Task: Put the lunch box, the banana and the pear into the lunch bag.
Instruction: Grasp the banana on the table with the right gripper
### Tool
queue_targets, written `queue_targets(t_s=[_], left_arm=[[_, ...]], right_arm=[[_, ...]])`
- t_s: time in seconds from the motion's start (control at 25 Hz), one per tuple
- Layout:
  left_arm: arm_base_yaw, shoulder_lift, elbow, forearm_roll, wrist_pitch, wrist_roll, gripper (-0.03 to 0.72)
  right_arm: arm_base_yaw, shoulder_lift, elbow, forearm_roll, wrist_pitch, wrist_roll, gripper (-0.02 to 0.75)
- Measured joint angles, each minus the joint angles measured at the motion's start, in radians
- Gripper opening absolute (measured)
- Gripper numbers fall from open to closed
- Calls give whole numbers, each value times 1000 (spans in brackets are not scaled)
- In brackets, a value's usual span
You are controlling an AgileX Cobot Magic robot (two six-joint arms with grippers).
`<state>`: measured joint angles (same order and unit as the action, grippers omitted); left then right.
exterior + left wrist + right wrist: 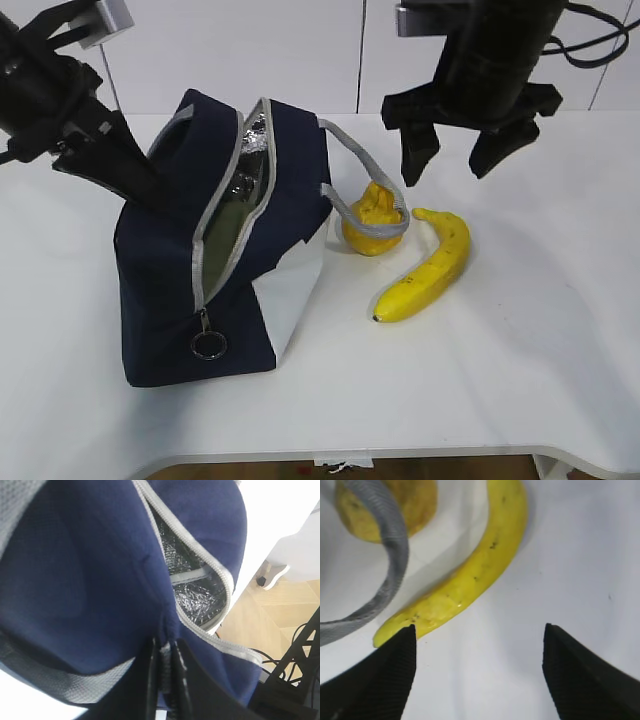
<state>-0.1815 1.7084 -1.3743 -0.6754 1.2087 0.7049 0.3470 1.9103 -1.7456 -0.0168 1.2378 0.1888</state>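
The navy lunch bag (290, 170) stands tilted on the table with its zipper undone and its silver lining showing. A dull green surface (225, 228) inside the opening looks like the lunch box's lid. My left gripper (148, 192) is shut on the bag's fabric at its far left edge; in the left wrist view the jaws pinch a navy fold of the bag (75, 580). The pear (372, 222) sits right of the bag under a grey strap (365, 165). The banana (430, 265) lies beside it. My right gripper (450, 170) hangs open above both, empty (479, 628).
The bag's ring pull (208, 343) hangs at the near end of the zipper. The grey strap (390, 555) loops across the pear (415, 505), close to the banana (475, 575). Bare white table (520, 350) lies to the right and front; its near edge is close below.
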Motion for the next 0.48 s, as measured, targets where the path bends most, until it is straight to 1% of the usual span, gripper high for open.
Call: queue_targets(t_s=[0.24, 0.36, 0.48], left_arm=[[0, 0, 0, 0, 0, 0, 17], [0, 0, 0, 0, 0, 0, 17], [0, 0, 0, 0, 0, 0, 17]], right_arm=[[0, -2, 101, -100, 0, 149, 587], [0, -4, 117, -164, -4, 235, 588], [0, -4, 120, -190, -4, 309, 587]])
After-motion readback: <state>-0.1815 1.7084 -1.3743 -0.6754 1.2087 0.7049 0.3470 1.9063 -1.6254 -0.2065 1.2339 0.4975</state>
